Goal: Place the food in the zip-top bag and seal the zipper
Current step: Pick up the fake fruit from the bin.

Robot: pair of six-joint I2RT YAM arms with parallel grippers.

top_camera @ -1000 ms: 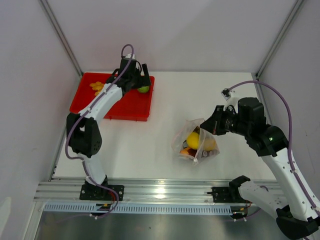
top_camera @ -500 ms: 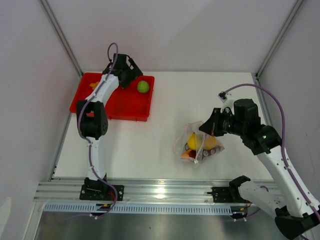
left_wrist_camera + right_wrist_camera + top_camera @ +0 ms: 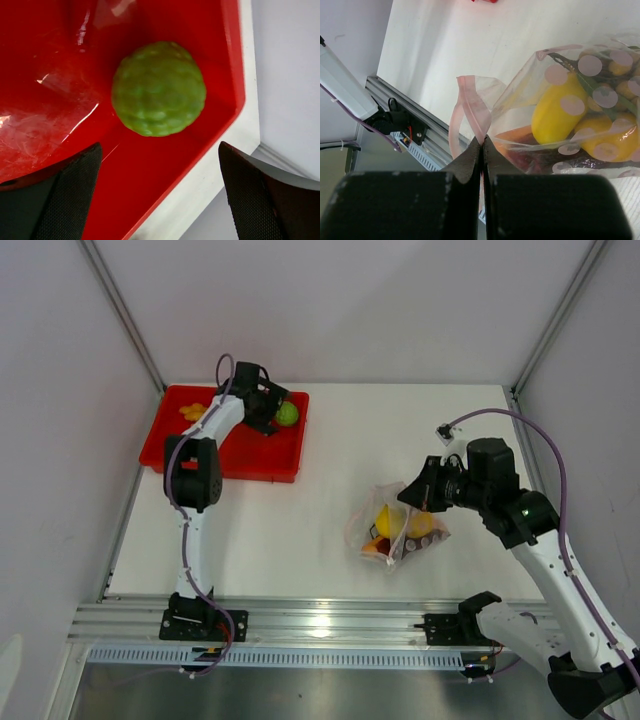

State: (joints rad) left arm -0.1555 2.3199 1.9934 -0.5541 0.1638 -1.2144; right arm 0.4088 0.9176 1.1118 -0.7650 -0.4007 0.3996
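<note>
Left gripper (image 3: 272, 410) back over the lime (image 3: 159, 89)

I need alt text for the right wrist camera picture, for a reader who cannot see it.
The right gripper, jaws shut, pinches the pink zipper at the mouth of the clear zip-top bag. Yellow toy food shows through the bag, with the white table beyond.

You have a white table (image 3: 330, 460). The red tray (image 3: 240, 452) sits at its far left. The zip-top bag (image 3: 396, 532) lies toward the right.
</note>
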